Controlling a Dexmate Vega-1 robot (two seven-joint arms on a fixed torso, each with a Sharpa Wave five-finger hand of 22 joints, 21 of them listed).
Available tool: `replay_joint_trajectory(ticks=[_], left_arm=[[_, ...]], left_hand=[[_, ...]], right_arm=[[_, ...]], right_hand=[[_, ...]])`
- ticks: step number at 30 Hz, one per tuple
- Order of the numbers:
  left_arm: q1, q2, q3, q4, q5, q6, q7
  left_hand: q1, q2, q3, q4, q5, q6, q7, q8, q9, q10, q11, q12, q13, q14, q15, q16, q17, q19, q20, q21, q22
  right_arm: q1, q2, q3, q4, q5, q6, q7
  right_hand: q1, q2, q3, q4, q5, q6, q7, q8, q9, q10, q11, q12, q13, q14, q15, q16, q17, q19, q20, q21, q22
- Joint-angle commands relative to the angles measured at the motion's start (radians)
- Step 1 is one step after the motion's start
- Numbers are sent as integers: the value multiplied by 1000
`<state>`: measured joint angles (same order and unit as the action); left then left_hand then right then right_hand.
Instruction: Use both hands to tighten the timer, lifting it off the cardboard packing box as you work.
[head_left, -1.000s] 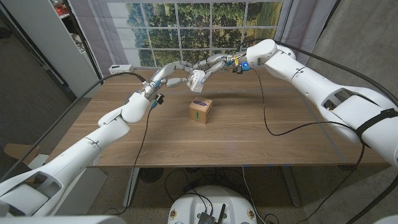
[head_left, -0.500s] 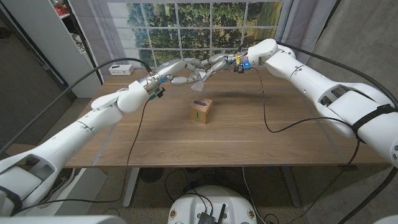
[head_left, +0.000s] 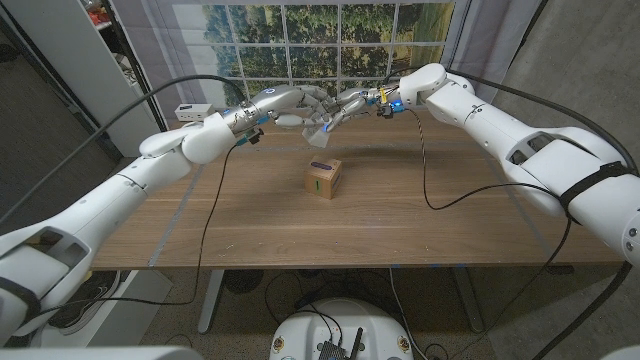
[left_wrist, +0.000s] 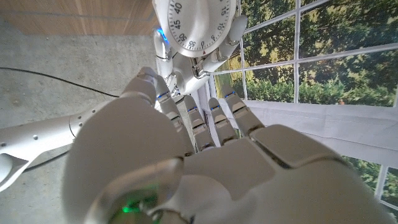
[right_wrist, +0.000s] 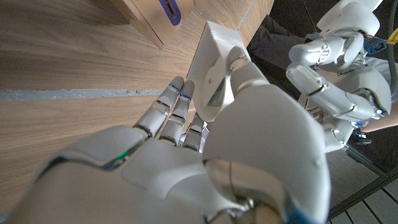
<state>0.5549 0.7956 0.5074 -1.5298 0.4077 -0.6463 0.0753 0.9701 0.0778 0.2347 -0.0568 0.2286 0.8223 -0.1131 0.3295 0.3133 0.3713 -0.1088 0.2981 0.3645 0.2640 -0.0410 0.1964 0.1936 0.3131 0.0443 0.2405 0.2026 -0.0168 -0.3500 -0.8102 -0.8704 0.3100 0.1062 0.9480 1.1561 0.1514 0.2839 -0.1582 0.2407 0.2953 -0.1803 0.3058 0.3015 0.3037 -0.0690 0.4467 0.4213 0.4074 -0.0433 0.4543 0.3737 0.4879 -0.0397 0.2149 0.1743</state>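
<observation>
Wood-grain table (head_left: 330, 225) before a gridded window with green trees: both robot arms meet high over the far edge, with the white timer (head_left: 316, 121) held in the air between them, well clear of the small cardboard packing box (head_left: 322, 178) that stands near the table's middle with a purple mark on its top face. The right hand (head_left: 347, 101) grips the timer's body, its fingers (right_wrist: 176, 107) wrapped along the white casing in the right wrist view. The left hand (head_left: 291, 103) sits just beside it; its fingers (left_wrist: 198, 118) are not closed on the timer. In the left wrist view the round dial (left_wrist: 196, 22), ringed with black numerals including 40, 45 and 50, faces the left hand. From the right wrist the casing reads as a flat, upright slab with its long side running along the fingers, its back toward that camera. Since half a second earlier, the left arm has risen and its elbow has swung outward, while the timer and right hand have stayed almost where they were above the box.
</observation>
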Motion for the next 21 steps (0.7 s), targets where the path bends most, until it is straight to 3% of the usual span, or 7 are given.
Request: replay_joint_trajectory(ticks=[1,12,21], left_arm=[[132,-25,-89,-110,-148,159,23],[238,-57,-134,-158,-219,258,108],[275,-65,-140,-160,-253,282,138]], left_hand=[[-21,-12,-20,3,-7,-4,21,-10,-1,-11,5,-7,4,-4,-68,3,1,-7,0,2,1],[-19,-29,-33,-6,-6,-16,38,-23,-6,-16,4,-9,6,-11,-60,1,-1,-14,6,-1,0],[-22,-31,-41,-6,-4,-33,39,-36,-8,-21,8,-11,7,-17,-58,0,0,-16,5,-1,-1]], right_arm=[[-7,-3,18,1,15,11,0],[-66,-63,43,-138,11,9,-83],[-106,-104,55,-229,-3,19,-142]], right_hand=[[-11,8,13,16,9,-1,4,-5,3,32,7,39,141,12,-178,4,2,3,-13,1,2],[-5,7,16,11,12,20,-7,-2,2,67,2,52,147,56,-185,20,7,22,-14,6,3],[11,8,19,3,13,35,4,-1,0,104,-8,66,153,83,-188,36,19,37,-19,10,3]])
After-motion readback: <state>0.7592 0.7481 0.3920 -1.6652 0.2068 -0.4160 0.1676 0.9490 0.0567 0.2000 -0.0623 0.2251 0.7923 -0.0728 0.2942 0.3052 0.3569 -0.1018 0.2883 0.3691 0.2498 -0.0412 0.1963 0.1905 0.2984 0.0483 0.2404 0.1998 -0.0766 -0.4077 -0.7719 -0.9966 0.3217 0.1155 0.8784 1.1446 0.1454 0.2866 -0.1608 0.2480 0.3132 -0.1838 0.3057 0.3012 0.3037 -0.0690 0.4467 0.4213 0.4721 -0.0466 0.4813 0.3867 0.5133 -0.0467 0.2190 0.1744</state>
